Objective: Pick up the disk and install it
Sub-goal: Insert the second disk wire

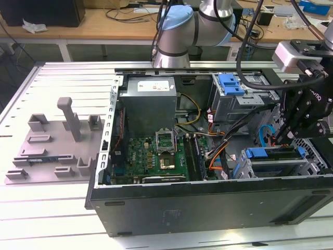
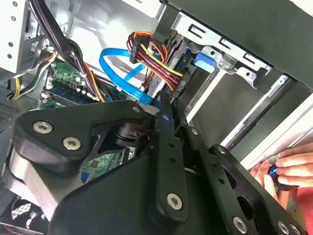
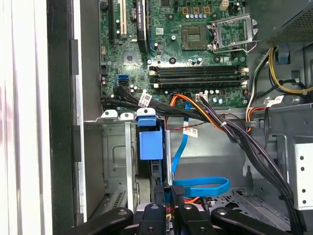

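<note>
Sitting slotted in the lower bay (image 1: 299,165), the disk (image 1: 270,153) shows its blue carrier, with the gripper (image 1: 277,139) right over its cable end, fingers pinched narrow and gripping something I can't make out. Blue cable (image 3: 200,186) and power wires (image 2: 151,54) crowd in close; a person's hands hold something small beyond the case.

In the second wrist view a hand (image 2: 288,169) is cut off by the picture's edge, the pincer (image 2: 164,115) hides much of the motherboard (image 2: 66,78), and what the fingers pinch is too small to tell.
</note>
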Robot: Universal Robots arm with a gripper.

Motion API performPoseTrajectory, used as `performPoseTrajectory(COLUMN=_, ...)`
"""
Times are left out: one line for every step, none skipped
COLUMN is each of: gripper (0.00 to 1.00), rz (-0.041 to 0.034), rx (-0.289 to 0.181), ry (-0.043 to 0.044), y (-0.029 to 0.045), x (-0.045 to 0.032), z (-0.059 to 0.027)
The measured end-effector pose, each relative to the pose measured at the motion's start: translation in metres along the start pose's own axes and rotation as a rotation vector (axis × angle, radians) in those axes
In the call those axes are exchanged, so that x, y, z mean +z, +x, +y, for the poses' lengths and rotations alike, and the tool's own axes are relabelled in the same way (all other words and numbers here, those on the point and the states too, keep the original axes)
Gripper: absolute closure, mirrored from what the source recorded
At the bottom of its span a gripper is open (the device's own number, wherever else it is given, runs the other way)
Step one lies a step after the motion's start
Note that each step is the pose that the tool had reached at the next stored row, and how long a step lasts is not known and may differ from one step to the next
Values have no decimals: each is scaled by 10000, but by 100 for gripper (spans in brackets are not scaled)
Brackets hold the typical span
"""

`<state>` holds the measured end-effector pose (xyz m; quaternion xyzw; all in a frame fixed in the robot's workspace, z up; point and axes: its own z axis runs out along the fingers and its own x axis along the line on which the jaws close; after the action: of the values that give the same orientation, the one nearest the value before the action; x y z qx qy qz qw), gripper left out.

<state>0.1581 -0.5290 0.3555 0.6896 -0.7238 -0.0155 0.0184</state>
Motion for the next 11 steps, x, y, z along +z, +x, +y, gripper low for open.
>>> performPoseTrajectory(gripper=83, rz=0, rx=0, ry=0, y=0, x=2, z=0)
performPoseTrajectory(gripper=83, rz=0, rx=0, ry=0, y=0, x=4, z=0)
performPoseTrajectory(gripper=83, rz=0, rx=0, ry=0, y=0, x=6, z=0)
performPoseTrajectory(gripper=83, rz=-1, rx=0, ry=0, y=0, x=8, z=0)
performPoseTrajectory(gripper=83, rz=0, rx=0, ry=0, y=0, x=8, z=0)
performPoseTrajectory(gripper=83, rz=-1, rx=0, ry=0, y=0, x=8, z=0)
performPoseTrajectory(gripper=83, rz=0, rx=0, ry=0, y=0, x=8, z=0)
performPoseTrajectory(gripper=83, rz=-2, rx=0, ry=0, y=2, x=10, z=0)
performPoseTrajectory(gripper=83, rz=-5, rx=0, ry=0, y=5, x=11, z=-1)
performPoseTrajectory(gripper=83, rz=-2, rx=0, ry=0, y=10, x=11, z=-1)
performPoseTrajectory(gripper=83, rz=-2, rx=0, ry=-1, y=15, x=11, z=-1)
